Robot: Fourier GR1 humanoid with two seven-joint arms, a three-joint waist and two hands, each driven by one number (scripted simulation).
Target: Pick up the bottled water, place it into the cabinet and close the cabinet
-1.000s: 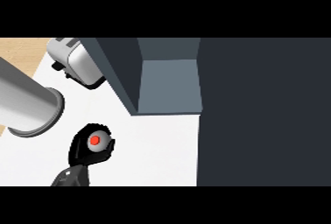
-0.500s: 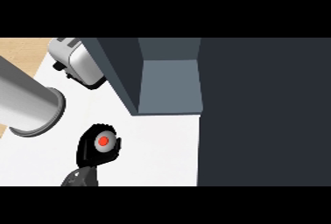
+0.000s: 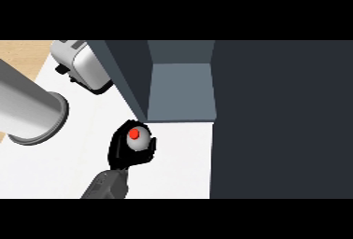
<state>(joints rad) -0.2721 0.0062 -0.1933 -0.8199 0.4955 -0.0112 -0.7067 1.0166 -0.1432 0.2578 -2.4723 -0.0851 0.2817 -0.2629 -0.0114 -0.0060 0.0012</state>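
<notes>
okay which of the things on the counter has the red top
The bottled water, held in the hand just in front of the open cabinet. The toaster is silver and black, with no red.

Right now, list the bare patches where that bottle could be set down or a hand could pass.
Bare white counter lies left of the hand curled round the bottled water, below the grey cylinder. The open cabinet floor looks free. It is tight between the toaster and the cabinet wall.

You are looking down on a white desk [image 3: 62, 168]. A toaster [image 3: 86, 70] stands on it at the far left, just beside the open grey cabinet [image 3: 180, 88], whose base meets the desk to the toaster's right.
</notes>
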